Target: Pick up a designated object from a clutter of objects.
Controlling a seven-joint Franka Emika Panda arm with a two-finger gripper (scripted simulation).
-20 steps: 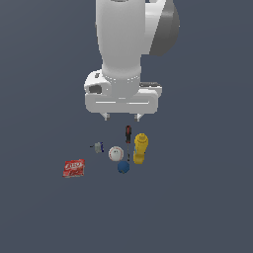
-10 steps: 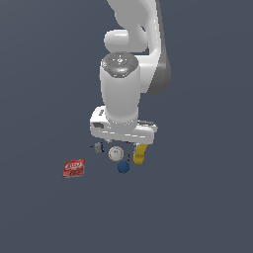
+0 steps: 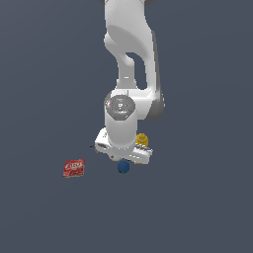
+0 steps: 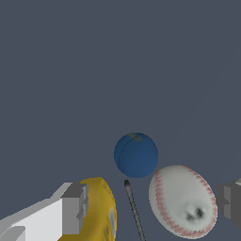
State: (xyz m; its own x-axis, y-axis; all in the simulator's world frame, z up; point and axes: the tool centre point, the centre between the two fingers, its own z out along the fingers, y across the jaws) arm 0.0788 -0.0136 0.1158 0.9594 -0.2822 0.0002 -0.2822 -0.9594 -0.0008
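The designated object, a small dark blue ball (image 3: 123,167) (image 4: 136,155), rests on the floor at the near edge of the clutter of objects. My gripper (image 3: 122,157) (image 4: 153,207) hangs low over the clutter, just behind the ball in the exterior view. It is open, with one grey fingertip (image 4: 75,209) beside the yellow bottle (image 4: 96,209) (image 3: 142,140). The white baseball (image 4: 182,200) lies between the fingers, and the blue ball sits just beyond them, untouched. A thin dark tool shaft (image 4: 134,212) runs between the bottle and the baseball.
A flat red packet (image 3: 74,168) lies apart on the exterior view's left. The arm's wrist (image 3: 121,123) hides the baseball and the tool in the exterior view. Plain dark grey floor (image 3: 197,207) surrounds the group.
The arm has come down and forward over the clutter. Its hand now covers the baseball and the tool in the exterior view. No object has moved.
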